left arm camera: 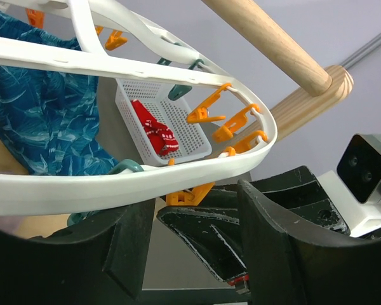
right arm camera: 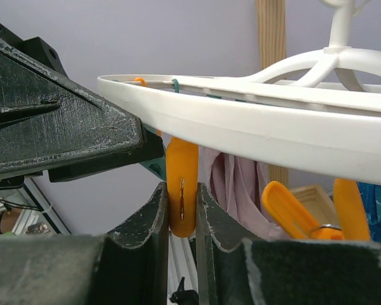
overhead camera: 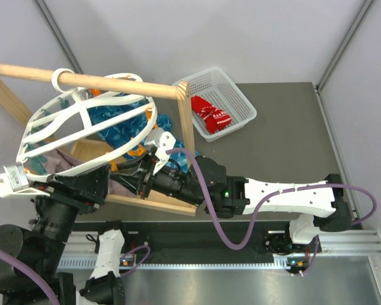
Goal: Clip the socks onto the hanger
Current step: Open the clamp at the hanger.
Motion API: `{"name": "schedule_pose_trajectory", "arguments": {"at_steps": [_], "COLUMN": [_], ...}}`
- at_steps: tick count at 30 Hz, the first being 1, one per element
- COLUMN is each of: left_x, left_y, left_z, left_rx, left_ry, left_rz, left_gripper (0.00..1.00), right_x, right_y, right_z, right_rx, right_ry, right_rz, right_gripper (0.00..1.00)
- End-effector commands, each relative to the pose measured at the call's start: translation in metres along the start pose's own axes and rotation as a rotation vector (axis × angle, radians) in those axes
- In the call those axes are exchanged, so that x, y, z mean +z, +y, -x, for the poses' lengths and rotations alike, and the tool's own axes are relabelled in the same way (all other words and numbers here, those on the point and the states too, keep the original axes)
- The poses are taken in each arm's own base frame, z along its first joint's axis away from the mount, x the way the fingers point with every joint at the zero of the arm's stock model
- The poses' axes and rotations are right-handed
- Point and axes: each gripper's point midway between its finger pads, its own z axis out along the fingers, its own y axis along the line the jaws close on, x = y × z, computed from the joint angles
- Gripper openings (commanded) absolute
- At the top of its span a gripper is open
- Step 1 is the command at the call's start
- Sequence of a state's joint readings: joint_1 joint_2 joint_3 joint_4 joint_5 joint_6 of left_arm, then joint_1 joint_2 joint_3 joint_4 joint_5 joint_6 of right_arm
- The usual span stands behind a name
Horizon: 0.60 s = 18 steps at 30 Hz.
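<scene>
The right gripper (right arm camera: 182, 210) squeezes, between its jaws, an orange clip (right arm camera: 181, 162) hanging under the hanger (right arm camera: 254, 130).

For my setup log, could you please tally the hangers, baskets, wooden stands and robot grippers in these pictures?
Hanger: 1
Basket: 1
Wooden stand: 1
Grippers: 2, the left gripper and the right gripper, which pinches an orange clip
Total: 5

— How many of each?
— One white hanger (left arm camera: 82, 187), at least six orange clips (left arm camera: 206, 108), one mesh basket (overhead camera: 243, 105), one wooden rail stand (overhead camera: 114, 82), two arms (overhead camera: 279, 194). Red socks (overhead camera: 209, 115): one heap, number unclear.
</scene>
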<state>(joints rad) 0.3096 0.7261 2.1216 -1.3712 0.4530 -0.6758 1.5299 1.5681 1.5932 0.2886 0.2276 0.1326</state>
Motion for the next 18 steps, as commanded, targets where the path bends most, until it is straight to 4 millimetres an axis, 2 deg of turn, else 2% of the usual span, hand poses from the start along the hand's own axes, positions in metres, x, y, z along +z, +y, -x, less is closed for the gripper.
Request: {"name": "schedule_pose_trajectory", "arguments": {"at_steps": [1,7,18], "left_x": [0.011,0.018,0.031], "left_y": [0.011,0.02,0.03], "left_z": [-0.013,-0.028,-0.023], "left_rx": [-0.022,-0.025,-0.024], "left_ry": [0.095,0.181,0.214], "left_rz": [0.044,0.043,0.075], "left_gripper": [0.59,0.59,0.59], "right_x": [-0.008,-0.007,0.001], "right_y": [0.005,0.006,0.019], "right_z": [0.034,0.034,0.036], "right_rx": [-0.002,-0.003,0.003], "right_ry": [-0.052,-0.05,-0.039], "right_rz": [-0.001,0.004,0.06], "right_gripper": [0.0,0.0,0.0]}}
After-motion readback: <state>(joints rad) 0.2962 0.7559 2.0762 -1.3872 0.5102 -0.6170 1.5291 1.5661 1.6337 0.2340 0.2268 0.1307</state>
